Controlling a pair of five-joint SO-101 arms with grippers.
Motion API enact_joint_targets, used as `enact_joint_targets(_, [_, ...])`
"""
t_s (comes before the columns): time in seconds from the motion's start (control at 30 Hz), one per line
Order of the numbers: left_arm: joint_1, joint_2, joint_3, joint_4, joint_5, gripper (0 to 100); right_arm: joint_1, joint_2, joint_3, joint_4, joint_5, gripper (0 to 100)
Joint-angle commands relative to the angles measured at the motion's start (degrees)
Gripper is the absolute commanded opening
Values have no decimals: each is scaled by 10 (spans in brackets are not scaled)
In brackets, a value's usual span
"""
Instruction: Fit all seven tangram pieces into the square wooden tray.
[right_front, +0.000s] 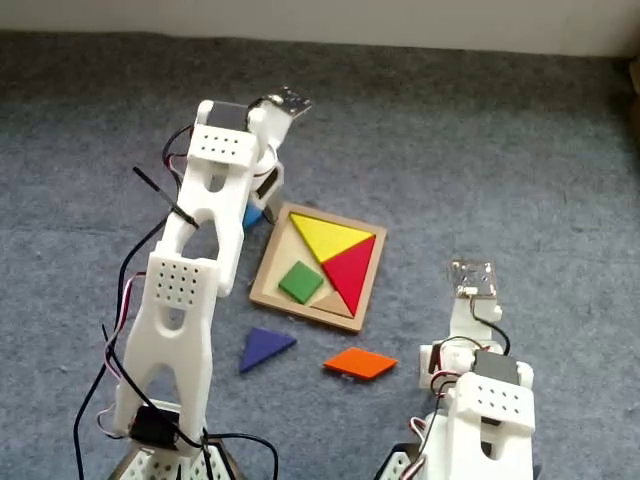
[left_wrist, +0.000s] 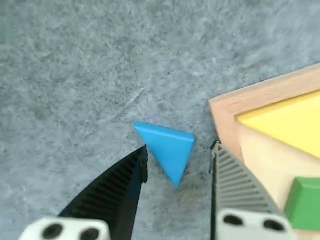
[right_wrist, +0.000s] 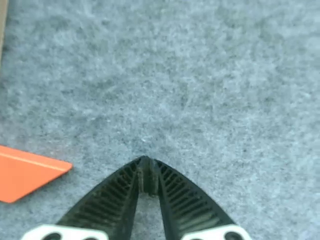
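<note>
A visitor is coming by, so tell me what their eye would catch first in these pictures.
The square wooden tray at the centre, holding a yellow triangle, a red triangle and a green square, stands out on the grey carpet. Beside its corner, the left gripper is open with a blue triangle between its fingers. A purple triangle and an orange parallelogram lie loose below the tray in the high view.

Triangle (left_wrist: 167, 149) lies beside the tray's (left_wrist: 250, 97) corner, apparently apart, between left gripper's (left_wrist: 180, 149) jaws.
</note>
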Motion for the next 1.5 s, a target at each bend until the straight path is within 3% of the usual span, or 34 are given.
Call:
enact_joint_targets(0.0, [3, -24, -25, 4, 33, 252, 15, -7, 0, -14, 4, 5])
enact_joint_targets(0.57, [-31, 31, -27, -35, 48, 197, 15, -7, 0, -14, 4, 5])
enact_joint_targets(1.0, [-26, 26, -35, -32, 47, 140, 15, -7, 0, -14, 4, 5])
enact_joint_targets(1.23, [-12, 6, -83, 9, 48, 137, 15, -7, 0, -14, 4, 5])
enact_joint_targets(1.47, [20, -65, 9, 10, 48, 137, 15, -7, 0, -14, 4, 5])
